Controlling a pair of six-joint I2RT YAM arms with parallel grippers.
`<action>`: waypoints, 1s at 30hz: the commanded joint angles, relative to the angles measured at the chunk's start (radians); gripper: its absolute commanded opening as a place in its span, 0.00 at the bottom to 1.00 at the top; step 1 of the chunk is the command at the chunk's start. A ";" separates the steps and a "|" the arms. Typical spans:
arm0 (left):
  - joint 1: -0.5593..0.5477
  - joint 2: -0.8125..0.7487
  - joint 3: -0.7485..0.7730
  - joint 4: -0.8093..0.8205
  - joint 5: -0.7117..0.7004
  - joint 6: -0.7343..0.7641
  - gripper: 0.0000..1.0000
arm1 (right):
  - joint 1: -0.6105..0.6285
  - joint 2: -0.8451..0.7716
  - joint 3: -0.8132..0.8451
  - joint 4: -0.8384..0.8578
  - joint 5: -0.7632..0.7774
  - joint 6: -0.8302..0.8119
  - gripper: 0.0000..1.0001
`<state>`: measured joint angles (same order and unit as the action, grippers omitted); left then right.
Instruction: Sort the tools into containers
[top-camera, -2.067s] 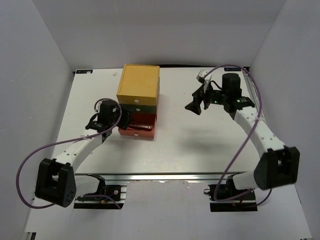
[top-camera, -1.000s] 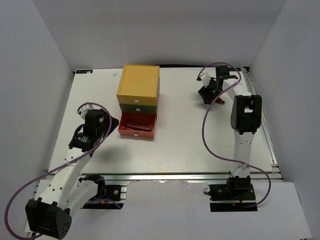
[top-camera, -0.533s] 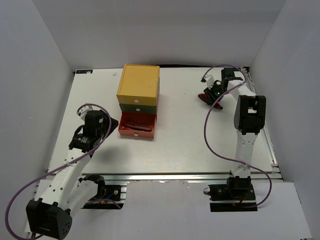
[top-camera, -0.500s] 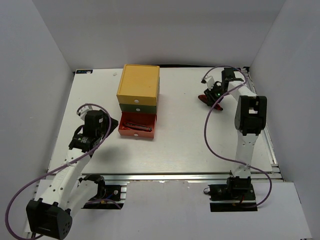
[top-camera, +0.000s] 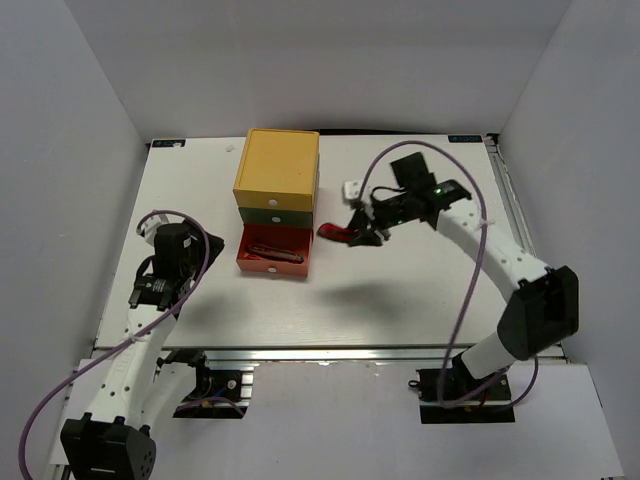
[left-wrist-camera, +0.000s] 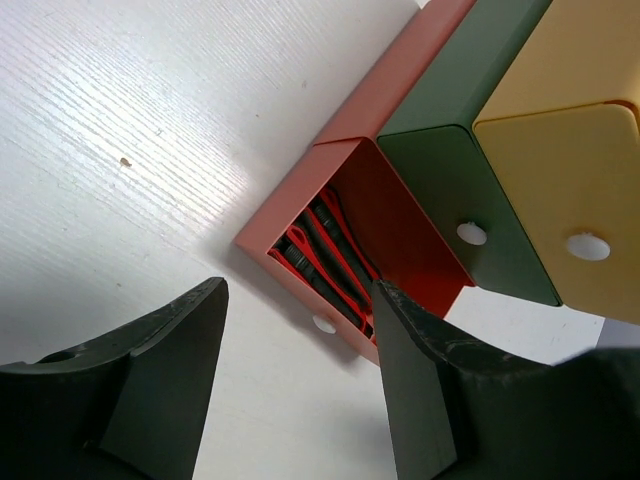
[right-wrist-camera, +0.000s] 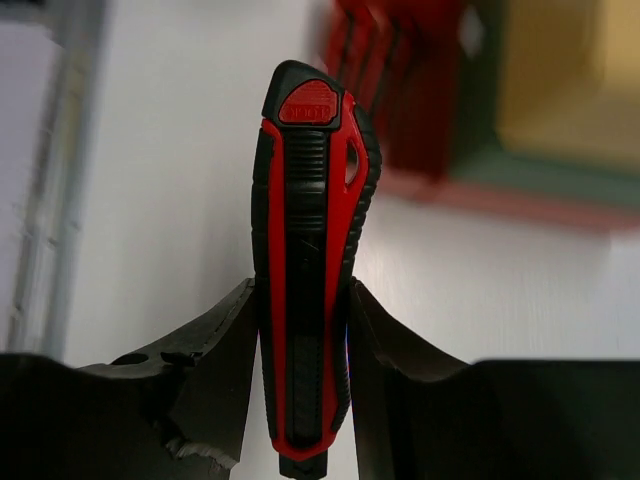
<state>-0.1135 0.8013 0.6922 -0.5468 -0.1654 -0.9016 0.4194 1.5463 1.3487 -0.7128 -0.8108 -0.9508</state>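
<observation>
The chest of containers stands at the back left of the table: yellow top drawer (top-camera: 277, 165), green middle drawer (top-camera: 272, 215), and the red-orange bottom drawer (top-camera: 272, 255) pulled open. Red-and-black tools (left-wrist-camera: 322, 255) lie inside that bottom drawer. My right gripper (top-camera: 358, 232) hovers just right of the chest, shut on a red-handled, black-tipped pocket tool (right-wrist-camera: 310, 250) that points toward the blurred drawers (right-wrist-camera: 400, 90). My left gripper (top-camera: 172, 250) sits left of the chest. Its jaws (left-wrist-camera: 297, 300) are open and empty, facing the open drawer (left-wrist-camera: 400, 230).
White walls close in the table on three sides. A metal rail (top-camera: 330, 355) runs along the near edge. Purple cables (top-camera: 470, 290) loop from both arms. White tabletop (top-camera: 400, 290) stretches in front of and to the right of the chest.
The right gripper closed on the red tool at the far right and carried it left toward the chest. The left arm drew back from the red drawer toward the near left.
</observation>
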 joint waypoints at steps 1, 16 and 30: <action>0.008 -0.034 -0.016 0.001 0.024 0.004 0.70 | 0.155 -0.058 -0.052 0.138 -0.048 0.133 0.00; 0.011 -0.243 -0.105 -0.047 0.010 -0.082 0.71 | 0.504 0.314 0.248 0.731 0.664 0.748 0.00; 0.011 -0.211 -0.099 -0.047 0.012 -0.065 0.72 | 0.522 0.367 0.167 0.748 0.723 0.655 0.66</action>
<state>-0.1074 0.5724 0.5953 -0.6067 -0.1501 -0.9733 0.9329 1.9331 1.5318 -0.0250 -0.0994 -0.2516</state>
